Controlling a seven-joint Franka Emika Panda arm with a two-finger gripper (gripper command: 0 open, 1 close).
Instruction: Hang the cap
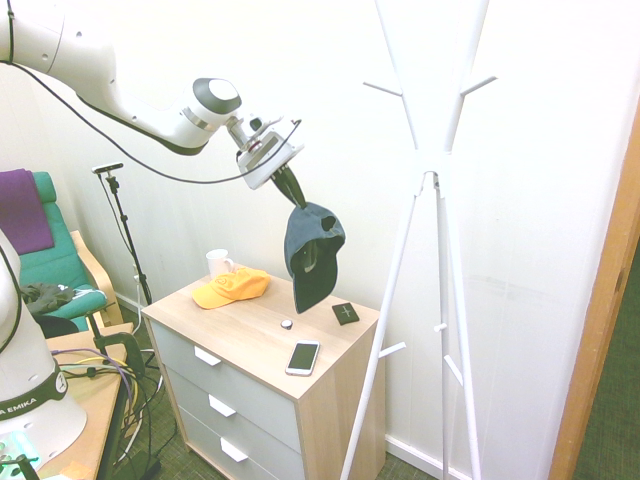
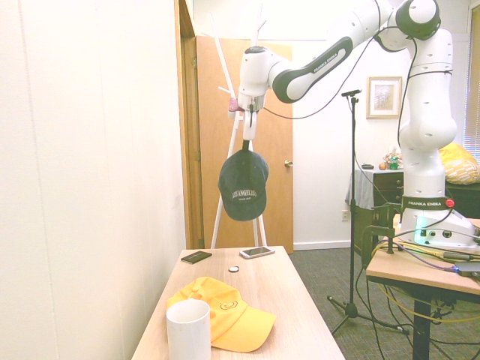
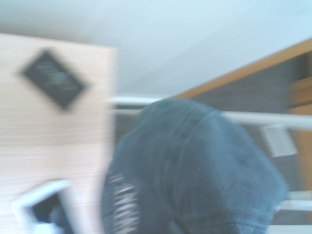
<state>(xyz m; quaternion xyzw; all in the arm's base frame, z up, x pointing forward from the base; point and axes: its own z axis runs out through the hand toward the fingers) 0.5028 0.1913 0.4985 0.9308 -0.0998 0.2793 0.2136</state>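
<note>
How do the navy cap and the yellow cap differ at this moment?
The navy cap hangs in the air from the shut gripper; the yellow cap lies on the dresser top. The navy cap bears pale lettering; the yellow cap a small smiley mark. Both are brimmed baseball caps.

**Navy cap aloft over dresser**

Dark navy cap point(image 1: 312, 255) of soft fabric, dangling in mid-air, pinched at its top edge and hanging limp with the curved brim pointing down. Pale lettering across the front panel, facing the second exterior camera; hollow underside turned toward the first. Clear of the wooden top below, touching nothing there, and near the white coat stand but not on any of its pegs. Blurred in the wrist view, filling much of the lower frame.
</note>
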